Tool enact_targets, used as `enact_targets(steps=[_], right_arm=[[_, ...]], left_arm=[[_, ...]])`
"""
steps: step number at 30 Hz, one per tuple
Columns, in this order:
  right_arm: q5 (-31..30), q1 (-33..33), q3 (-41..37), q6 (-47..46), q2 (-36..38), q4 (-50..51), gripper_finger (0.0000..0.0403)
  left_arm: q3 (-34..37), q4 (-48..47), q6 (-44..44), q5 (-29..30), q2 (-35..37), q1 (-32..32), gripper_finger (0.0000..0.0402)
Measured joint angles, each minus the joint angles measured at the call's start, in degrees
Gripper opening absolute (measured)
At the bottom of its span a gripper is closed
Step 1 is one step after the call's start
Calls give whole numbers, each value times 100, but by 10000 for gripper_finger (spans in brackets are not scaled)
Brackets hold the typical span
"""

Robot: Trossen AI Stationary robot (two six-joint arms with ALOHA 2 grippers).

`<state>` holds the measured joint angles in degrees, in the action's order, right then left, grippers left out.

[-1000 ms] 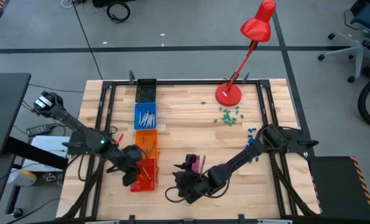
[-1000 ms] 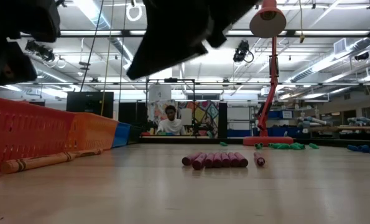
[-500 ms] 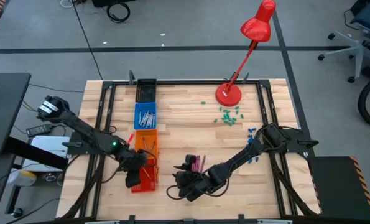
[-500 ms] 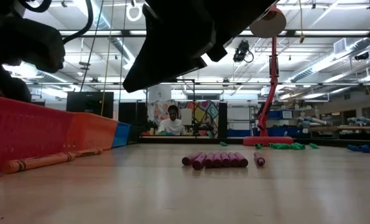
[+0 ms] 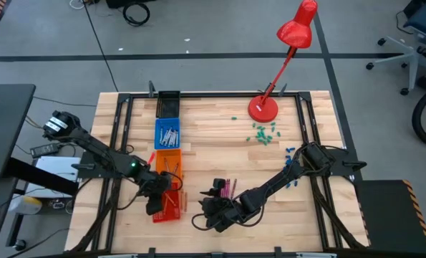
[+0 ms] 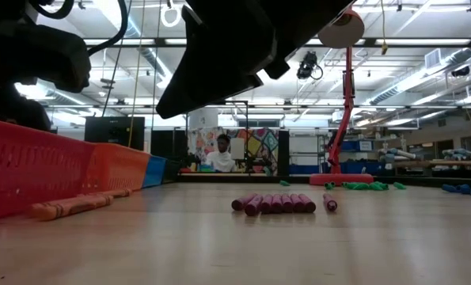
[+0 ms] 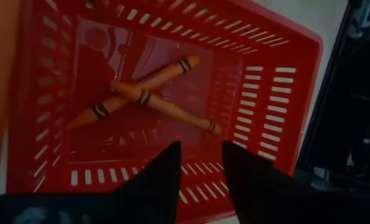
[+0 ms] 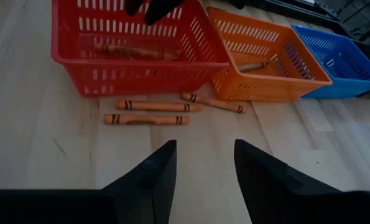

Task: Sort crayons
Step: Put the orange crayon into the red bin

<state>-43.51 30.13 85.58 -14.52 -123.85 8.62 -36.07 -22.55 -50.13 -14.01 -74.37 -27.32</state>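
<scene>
Two orange crayons lie crossed on the floor of the red basket. My left gripper hangs open just above them, over the basket's near end. Three more orange crayons lie on the table beside the red basket. My right gripper stands open above the table, pointing at them, at the table's near middle. A row of magenta crayons lies side by side on the table behind the right gripper. Grey crayons lie in the blue basket.
Red, orange, blue and black baskets stand in a line along the table's left side. A red desk lamp stands at the far right, with green bits and blue bits near it.
My left gripper has gone toward the table's near edge and down, ending over the red basket. In the low view the nearest orange crayon beside the red basket has shifted a little.
</scene>
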Motion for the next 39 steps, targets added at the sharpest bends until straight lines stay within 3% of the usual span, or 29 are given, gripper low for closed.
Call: enact_targets(steps=[5,10,14,19,31,39], right_arm=[[635,-72,0,11,-7,-3,164],[1341,-295,0,-151,-79,-206,164],[1348,-411,-4,-272,-193,-386,164],[1399,-439,0,-323,-449,-799,164],[1015,-365,2,-502,-463,-642,164],[1006,-368,2,-463,-463,-557,164]], left_arm=[[0,0,74,-148,18,0,157],[7,163,150,-150,114,-28,160],[4,404,294,279,216,-141,160],[4,554,643,1292,214,-365,160],[7,1387,1373,2808,214,-810,160],[7,1552,1539,3199,214,-927,160]])
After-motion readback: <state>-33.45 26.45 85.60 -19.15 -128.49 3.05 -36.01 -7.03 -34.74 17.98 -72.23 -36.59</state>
